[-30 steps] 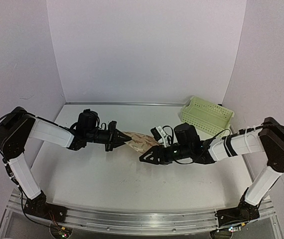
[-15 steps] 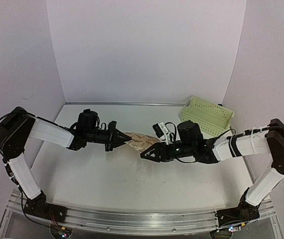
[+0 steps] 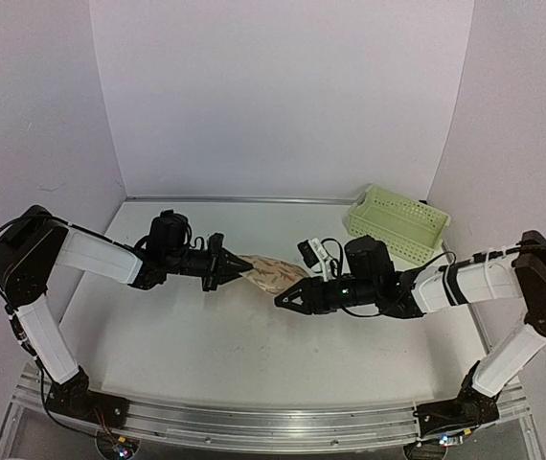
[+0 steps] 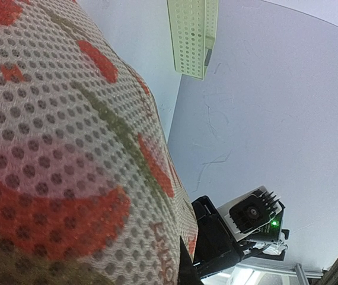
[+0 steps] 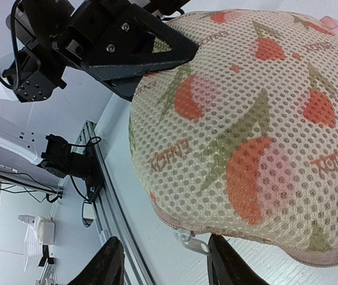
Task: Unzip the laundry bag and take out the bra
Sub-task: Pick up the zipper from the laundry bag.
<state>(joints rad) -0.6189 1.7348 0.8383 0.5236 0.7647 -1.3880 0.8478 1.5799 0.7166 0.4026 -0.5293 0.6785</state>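
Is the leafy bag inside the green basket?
No, the laundry bag is out in the middle, well apart from the green basket at the back right.
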